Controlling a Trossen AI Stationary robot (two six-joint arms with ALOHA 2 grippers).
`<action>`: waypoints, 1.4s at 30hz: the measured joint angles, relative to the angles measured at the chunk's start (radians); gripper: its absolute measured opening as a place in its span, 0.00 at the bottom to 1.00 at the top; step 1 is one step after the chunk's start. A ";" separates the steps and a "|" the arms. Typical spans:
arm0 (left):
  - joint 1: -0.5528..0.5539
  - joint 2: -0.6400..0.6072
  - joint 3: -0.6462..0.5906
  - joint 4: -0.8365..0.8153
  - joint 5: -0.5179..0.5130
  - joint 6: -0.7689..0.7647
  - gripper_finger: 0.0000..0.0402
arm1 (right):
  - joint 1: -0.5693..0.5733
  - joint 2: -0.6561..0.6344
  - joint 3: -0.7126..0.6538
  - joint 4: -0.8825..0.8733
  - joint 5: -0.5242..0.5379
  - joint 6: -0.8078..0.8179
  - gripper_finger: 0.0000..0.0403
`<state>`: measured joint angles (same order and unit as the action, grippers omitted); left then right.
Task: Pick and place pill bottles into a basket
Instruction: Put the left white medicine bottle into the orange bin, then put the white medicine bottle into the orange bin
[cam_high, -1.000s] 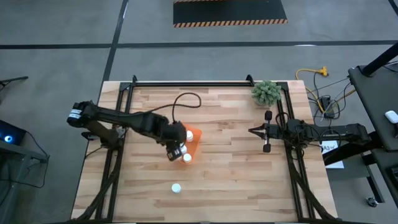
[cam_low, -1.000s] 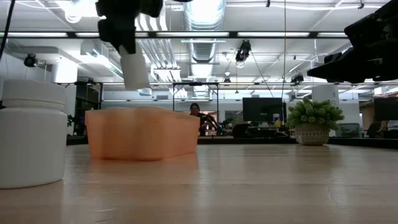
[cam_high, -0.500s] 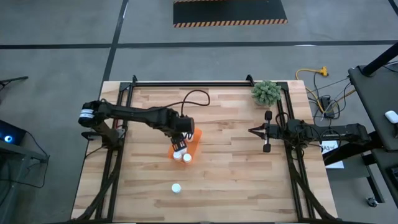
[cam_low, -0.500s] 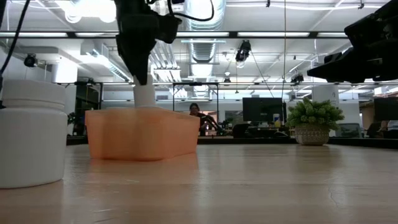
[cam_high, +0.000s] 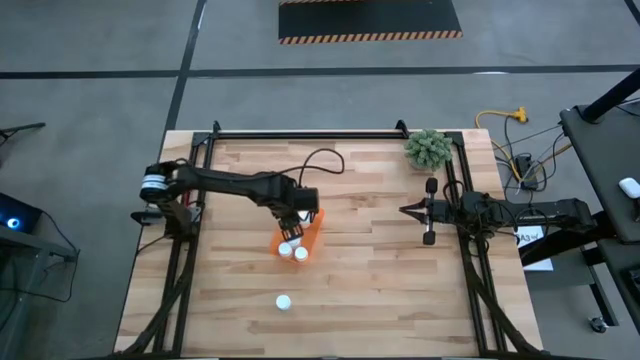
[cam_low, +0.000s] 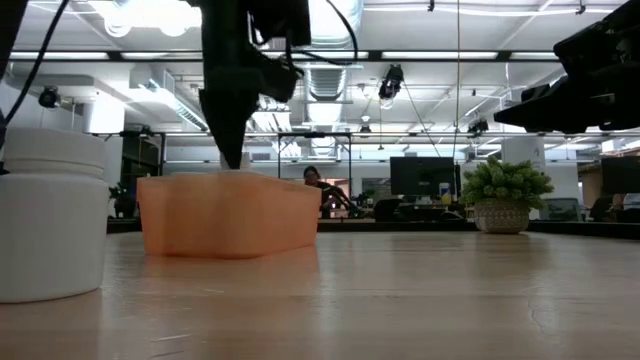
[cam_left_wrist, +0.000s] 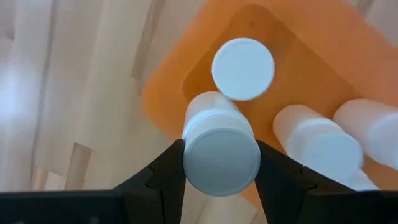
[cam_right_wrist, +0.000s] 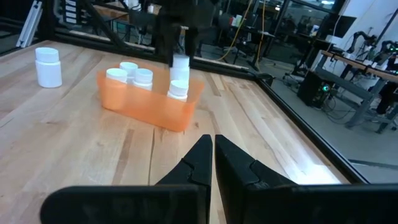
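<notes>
The orange basket (cam_high: 303, 236) (cam_right_wrist: 149, 102) stands mid-table with several white-capped pill bottles (cam_right_wrist: 143, 78) upright in it. My left gripper (cam_high: 297, 222) (cam_left_wrist: 221, 158) points down over the basket's far end, shut on another pill bottle (cam_right_wrist: 180, 62), beside a bottle standing there (cam_left_wrist: 243, 68). In the low view the basket wall (cam_low: 230, 215) hides the held bottle. A loose bottle (cam_high: 284, 301) (cam_low: 55, 215) stands on its base near the front edge. My right gripper (cam_high: 405, 210) (cam_right_wrist: 212, 155) waits shut at the table's right. My left gripper pinches the bottle's white cap (cam_left_wrist: 221, 163) between its two fingers (cam_left_wrist: 166, 171), one on each side. The fingers come from above, pointing down. The bottle hangs upright below them, over the basket's inside; whether its base touches the floor cannot be told.
A green fuzzy plant (cam_high: 428, 148) (cam_low: 503, 195) sits at the far right corner. A black cable (cam_high: 315, 160) loops over the far part of the table. Bare wood lies between the basket and my right gripper.
My left gripper has moved toward the table's right and far edges and gone down, staying shut on the bottle. The bottle, earlier clear above the basket's rim, has sunk behind the basket wall in the low view.
</notes>
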<state>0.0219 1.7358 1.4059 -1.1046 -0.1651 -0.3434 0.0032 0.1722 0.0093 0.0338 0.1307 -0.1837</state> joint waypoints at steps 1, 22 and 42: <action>0.000 0.014 0.001 0.004 0.001 0.012 0.35 | 0.000 0.000 0.000 0.000 0.000 0.000 0.02; 0.000 0.068 0.000 0.016 0.004 0.034 0.63 | 0.000 0.000 0.000 0.000 0.000 0.000 0.02; -0.077 -0.076 0.014 -0.013 0.007 -0.081 0.69 | 0.000 0.000 0.000 0.000 0.000 0.000 0.02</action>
<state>-0.0550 1.6598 1.4204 -1.1178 -0.1578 -0.4241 0.0036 0.1722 0.0093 0.0334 0.1303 -0.1837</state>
